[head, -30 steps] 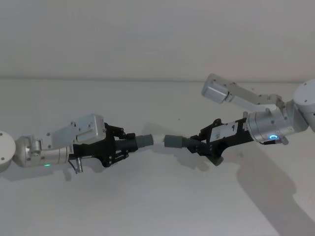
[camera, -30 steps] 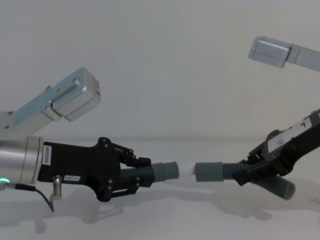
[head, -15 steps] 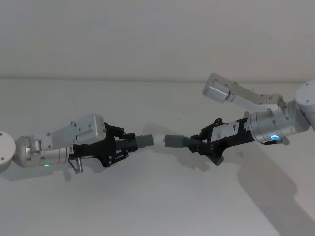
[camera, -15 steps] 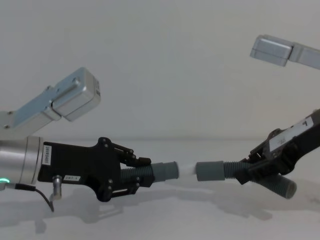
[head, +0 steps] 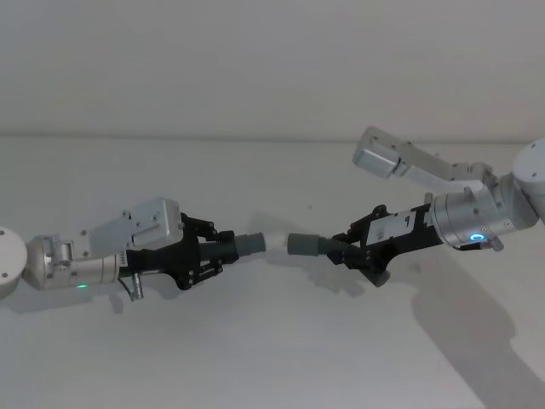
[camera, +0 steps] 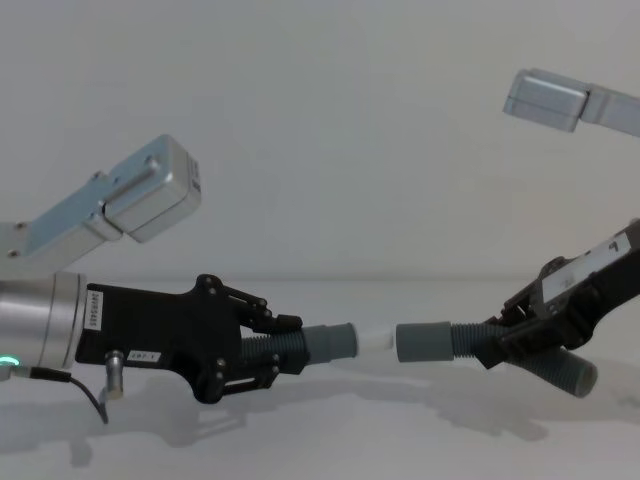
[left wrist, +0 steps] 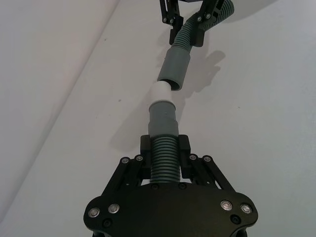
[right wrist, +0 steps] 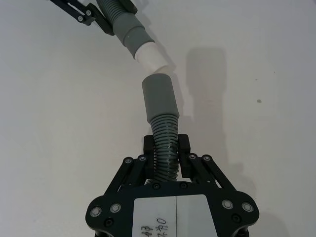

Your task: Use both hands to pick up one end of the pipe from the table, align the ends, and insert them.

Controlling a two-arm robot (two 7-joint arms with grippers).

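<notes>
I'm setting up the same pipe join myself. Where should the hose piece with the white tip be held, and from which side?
Grip the ribbed section just behind the smooth cuff, as the left gripper does, with the fingers closing from both sides and the gripper coming in from behind, along the hose's axis. The ribs probably resist slipping, and the cuff and white tip stay free for insertion.

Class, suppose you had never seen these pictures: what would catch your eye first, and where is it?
The two hoses meeting mid-air at the centre, above the white table: the left gripper holds one with a white stub, the right gripper holds the other, its grey cuff facing the stub. The chest view shows the stub at the cuff's mouth, not pushed home. Behind each gripper a silver arm reaches in from its own side.
</notes>
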